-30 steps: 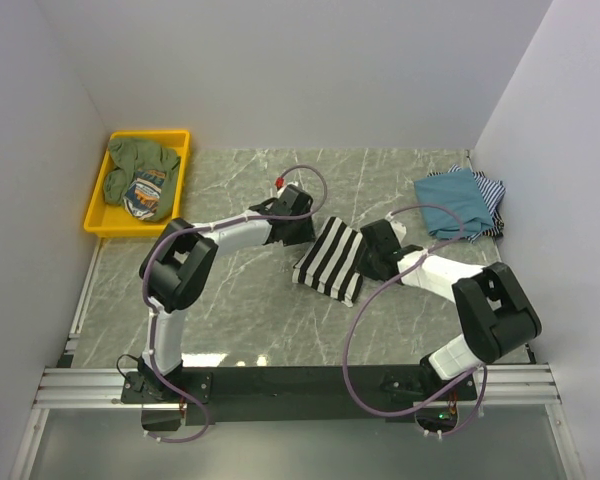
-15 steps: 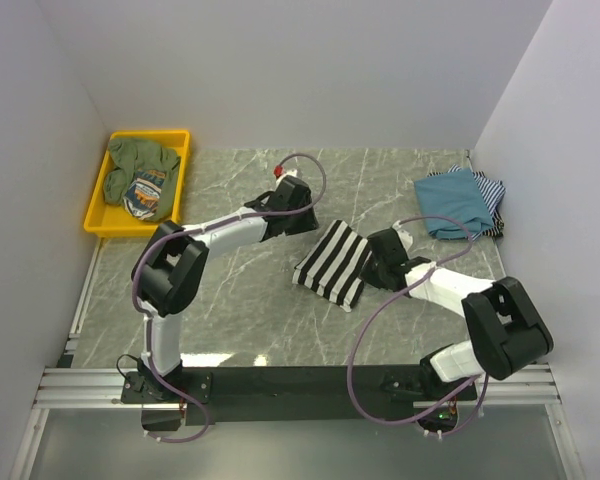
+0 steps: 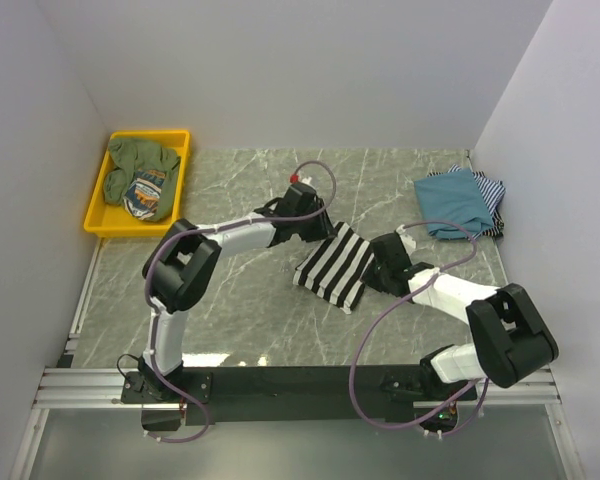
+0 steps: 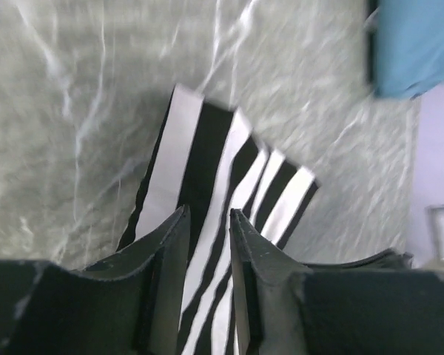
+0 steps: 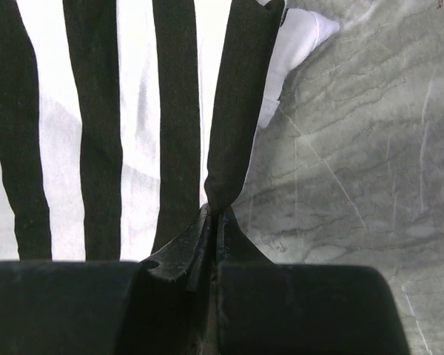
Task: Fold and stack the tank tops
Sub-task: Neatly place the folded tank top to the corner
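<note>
"Where's the striped top (image 3: 335,262), seen from above?"
"Between the left gripper (image 3: 318,226) and the right gripper (image 3: 377,262)."
"Left wrist camera?"
"Jaws apart. The striped top (image 4: 214,163) lies just past the gap."
"Right wrist camera?"
"Jaws squeezed tight on the striped top (image 5: 96,111), at its edge. The rest spreads ahead, to their left."

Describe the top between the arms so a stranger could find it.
Start at the marble table, then look at its middle. The folded top there has bold black-and-white stripes; its neighbours at the far right are a teal top and a thin-striped top.
</note>
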Controlling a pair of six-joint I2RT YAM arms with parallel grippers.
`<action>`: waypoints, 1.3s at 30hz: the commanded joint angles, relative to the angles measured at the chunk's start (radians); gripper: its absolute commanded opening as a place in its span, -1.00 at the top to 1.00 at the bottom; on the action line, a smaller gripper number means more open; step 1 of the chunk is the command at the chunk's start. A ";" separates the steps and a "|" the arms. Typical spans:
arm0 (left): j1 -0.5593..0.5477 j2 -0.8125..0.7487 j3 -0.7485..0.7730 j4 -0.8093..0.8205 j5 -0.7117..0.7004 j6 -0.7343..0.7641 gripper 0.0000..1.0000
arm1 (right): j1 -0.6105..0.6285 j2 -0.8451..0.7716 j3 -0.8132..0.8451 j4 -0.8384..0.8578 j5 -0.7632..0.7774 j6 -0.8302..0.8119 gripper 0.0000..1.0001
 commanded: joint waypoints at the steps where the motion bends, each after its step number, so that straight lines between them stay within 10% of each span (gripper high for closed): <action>1: -0.018 0.029 -0.032 0.040 0.047 -0.027 0.34 | -0.003 -0.017 -0.032 -0.045 0.015 0.007 1.00; 17: -0.043 0.135 0.029 -0.038 -0.016 -0.006 0.35 | -0.003 -0.247 -0.130 -0.107 -0.003 0.057 1.00; 24: -0.063 0.138 0.035 -0.074 -0.099 0.007 0.31 | -0.003 -0.426 -0.106 -0.231 0.020 0.053 0.34; 30: -0.063 0.077 0.026 -0.040 -0.079 0.028 0.17 | -0.003 -0.524 -0.044 -0.271 0.006 0.027 0.23; 39: -0.043 -0.141 0.006 -0.089 -0.120 0.050 0.10 | -0.020 -0.172 0.158 -0.114 -0.031 -0.075 0.55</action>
